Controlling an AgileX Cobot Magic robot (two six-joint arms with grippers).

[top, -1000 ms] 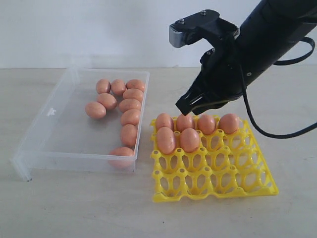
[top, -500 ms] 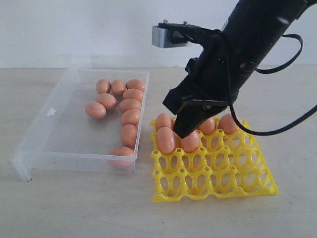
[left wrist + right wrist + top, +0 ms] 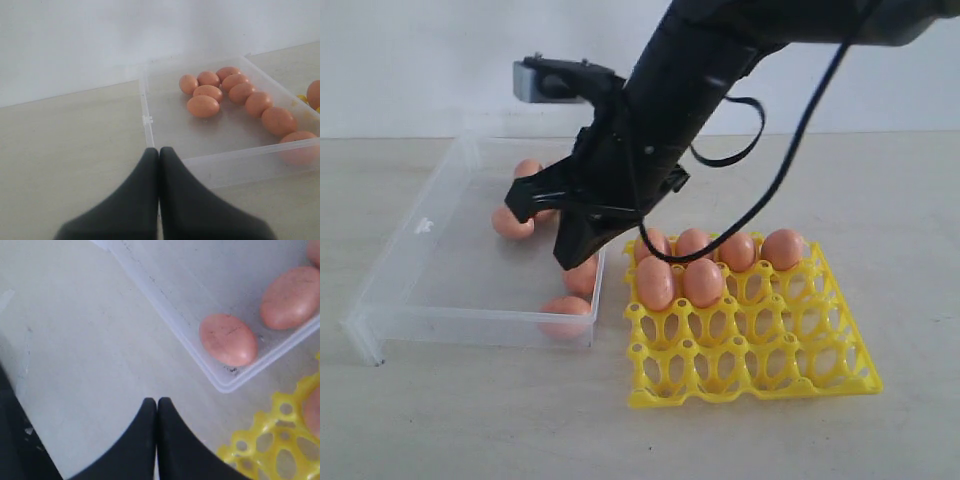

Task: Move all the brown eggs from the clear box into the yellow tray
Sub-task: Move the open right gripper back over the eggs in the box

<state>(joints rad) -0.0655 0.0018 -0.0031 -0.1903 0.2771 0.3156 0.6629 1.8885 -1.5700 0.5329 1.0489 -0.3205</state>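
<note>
**Six eggs trayed, ten to go**

We count six brown eggs (image 3: pixel 703 282) seated in the yellow tray (image 3: pixel 750 392), filling its far row and two cups of the next. Ten more lie in the clear box (image 3: pixel 200 135) just beside the tray, smooth, orange-brown and alike. The right gripper (image 3: pixel 157 402) hangs by the box corner nearest the tray, pinched together and empty. The left gripper (image 3: pixel 159 152), farther from the tray, is likewise closed on nothing.

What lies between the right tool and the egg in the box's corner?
Right wrist view: bare table, then the clear box wall, separate the right tool from that egg.
</note>
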